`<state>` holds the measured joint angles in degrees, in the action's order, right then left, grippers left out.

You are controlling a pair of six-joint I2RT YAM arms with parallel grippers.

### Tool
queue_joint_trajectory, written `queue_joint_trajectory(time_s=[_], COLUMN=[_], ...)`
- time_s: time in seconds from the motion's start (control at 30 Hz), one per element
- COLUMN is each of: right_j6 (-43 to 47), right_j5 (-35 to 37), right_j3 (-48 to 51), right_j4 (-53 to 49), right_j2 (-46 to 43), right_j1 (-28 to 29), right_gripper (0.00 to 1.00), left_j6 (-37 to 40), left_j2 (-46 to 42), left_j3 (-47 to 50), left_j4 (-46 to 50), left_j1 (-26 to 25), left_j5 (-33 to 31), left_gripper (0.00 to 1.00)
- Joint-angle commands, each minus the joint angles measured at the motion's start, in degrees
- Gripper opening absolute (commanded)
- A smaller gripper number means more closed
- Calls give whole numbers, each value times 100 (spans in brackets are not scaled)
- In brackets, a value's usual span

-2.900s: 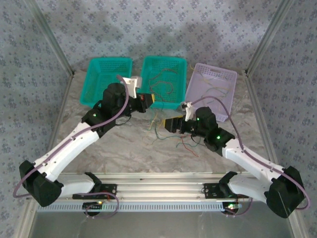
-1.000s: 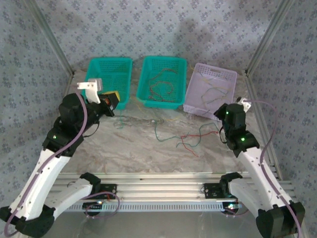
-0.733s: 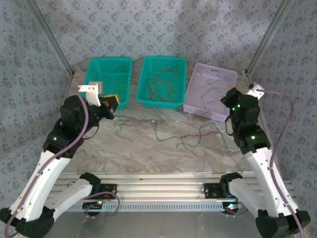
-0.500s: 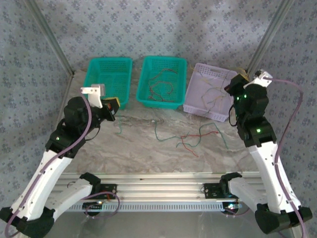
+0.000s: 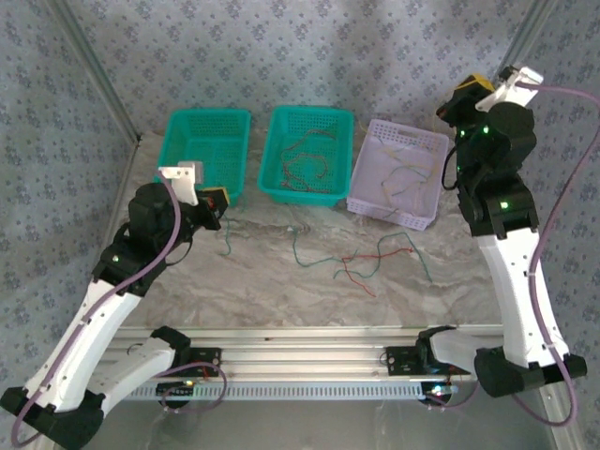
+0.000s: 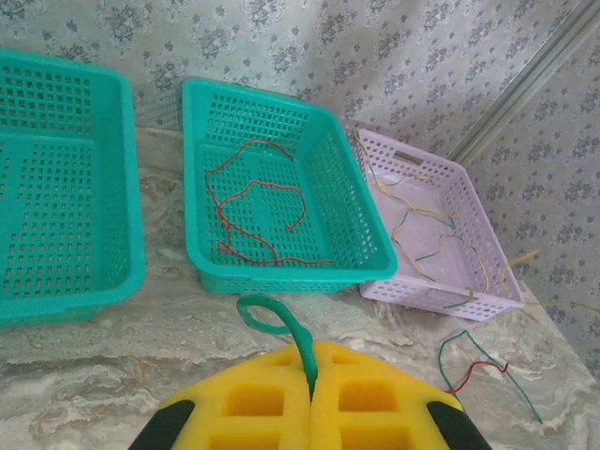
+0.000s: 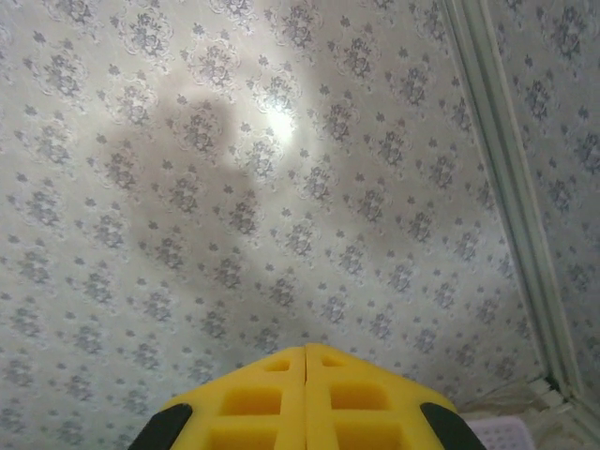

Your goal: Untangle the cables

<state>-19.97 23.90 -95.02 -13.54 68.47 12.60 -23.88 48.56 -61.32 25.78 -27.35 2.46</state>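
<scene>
Inside: red cables (image 6: 262, 185), middle basket (image 6: 291, 275); yellow cables (image 6: 417, 204), lilac basket (image 6: 431, 298).

Bright, even light, soft shadows, sharp focus

Left arm (image 5: 94, 309), right arm (image 5: 514, 272) had white links, black joints, green LEDs, purple wiring; finger pads (image 6: 394, 384) were yellow foam.

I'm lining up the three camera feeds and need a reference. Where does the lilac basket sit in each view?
Top external: lilac basket right of centre, in the upper half.
Left wrist: right side, running towards the right edge.
Right wrist: a pale lilac sliver, probably its rim, at the bottom right corner.
Shared landmark: the metal corner post rising just right of the basket.
</scene>
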Motion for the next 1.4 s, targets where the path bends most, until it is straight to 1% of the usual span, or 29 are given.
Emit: queue_joint_trajectory(time_s=[0.0, 0.07, 0.23, 0.37, 0.47, 0.6, 0.73, 0.83, 1.0, 1.13, 1.23, 1.37], right_j6=[586, 768, 874, 828, 924, 1193, 1551, 1616, 1858, 2093, 2094, 1896], right_j5=[277, 271, 211, 172, 80, 142, 202, 208, 446, 993, 1052, 1130], right_j3=[-270, -260, -753, -1063, -1664, -2594, -3132, -3432, -3329, -3004, -2583, -2131], right_j4=[12, 197, 43, 57, -146, -468, -473, -585, -399, -258, -173, -311], right_j2=[361, 596, 1416, 1715, 1969, 2439, 2731, 2928, 3210, 3467, 3662, 4049], right_j1=[-60, -82, -242, -356, -353, -351, -373, -416, -463, -447, -440, -451], right_gripper=[0, 0, 0, 0, 0, 0, 0, 0, 0, 0, 0, 0], left_j6=[120, 109, 103, 103, 94, 99, 103, 103, 94, 102, 95, 75], left_j2=[-18, -4, 22, 22, 38, 75, 63, 75, 75, 80, 114, 120], left_j3=[19, 23, 56, 128, 166, 152, 183, 180, 200, 199, 199, 200], left_j4=[-136, -135, -152, -165, -195, -205, -218, -219, -218, -218, -231, -231], left_j1=[37, 38, 37, 42, 39, 50, 50, 55, 64, 64, 72, 108], left_j5=[-18, -11, 22, 21, 35, 70, 71, 71, 71, 68, 117, 167], left_gripper=[0, 0, 0, 0, 0, 0, 0, 0, 0, 0, 0, 0])
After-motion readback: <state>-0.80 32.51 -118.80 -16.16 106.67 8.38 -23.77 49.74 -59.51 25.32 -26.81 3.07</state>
